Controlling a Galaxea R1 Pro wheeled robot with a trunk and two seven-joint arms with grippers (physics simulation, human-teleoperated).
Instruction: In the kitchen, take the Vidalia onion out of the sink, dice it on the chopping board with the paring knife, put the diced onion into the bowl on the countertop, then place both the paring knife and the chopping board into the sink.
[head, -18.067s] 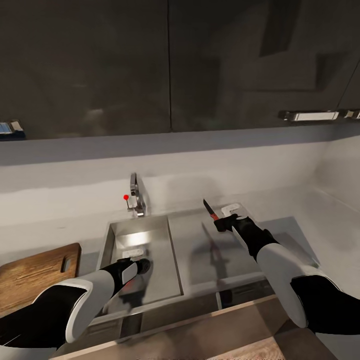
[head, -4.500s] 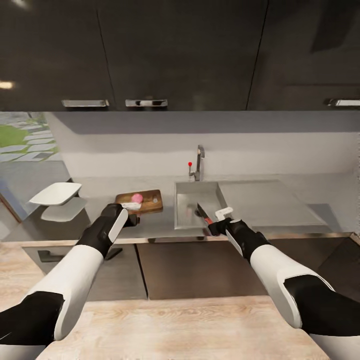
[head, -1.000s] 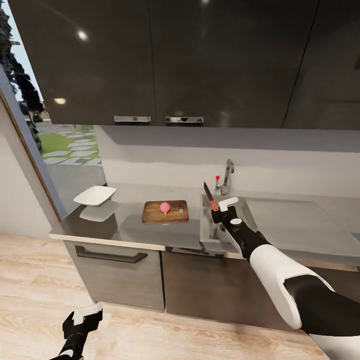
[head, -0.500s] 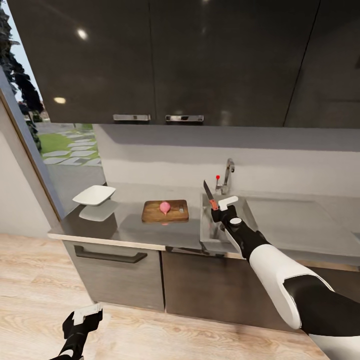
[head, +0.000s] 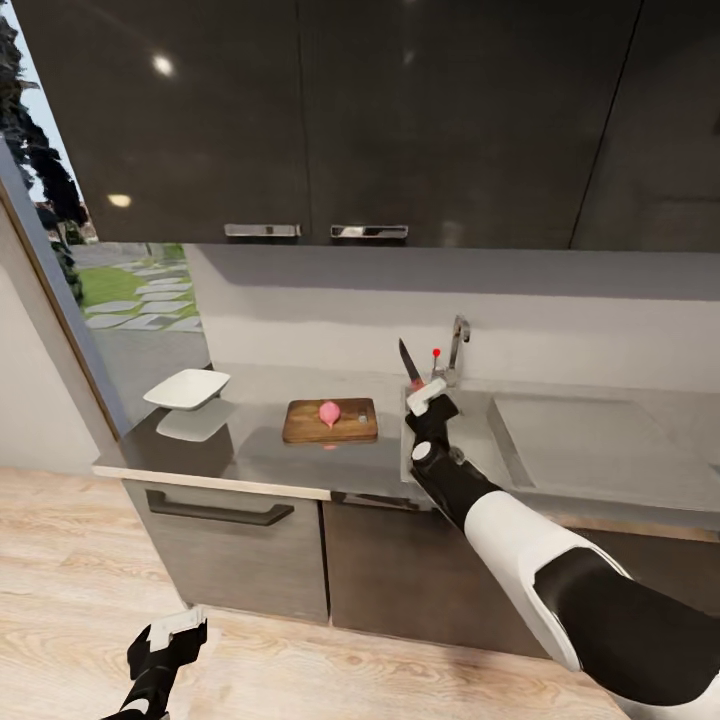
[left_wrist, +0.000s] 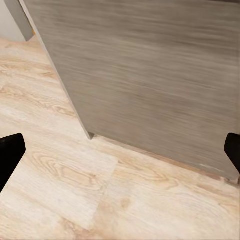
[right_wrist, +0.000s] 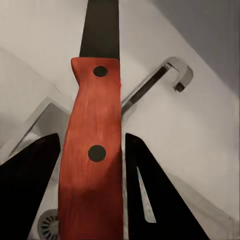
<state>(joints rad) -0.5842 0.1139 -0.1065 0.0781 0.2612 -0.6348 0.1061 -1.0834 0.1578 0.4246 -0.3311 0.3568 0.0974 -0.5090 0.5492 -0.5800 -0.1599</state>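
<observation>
The pink Vidalia onion lies on the brown chopping board on the dark-grey countertop. Left of the board stands the white bowl. My right gripper is shut on the paring knife, blade up, over the left side of the sink near the tap. The right wrist view shows the knife's red handle clamped between the dark fingers, with the drain below. My left gripper hangs low over the floor, open and empty.
Dark wall cabinets hang above the counter. A grey drainboard lies right of the sink. Grey cabinet fronts and a light wood floor are below. A window is on the left.
My right arm has lifted the knife and moved it slightly left, toward the sink's left edge. The left gripper has stayed low by the floor.
</observation>
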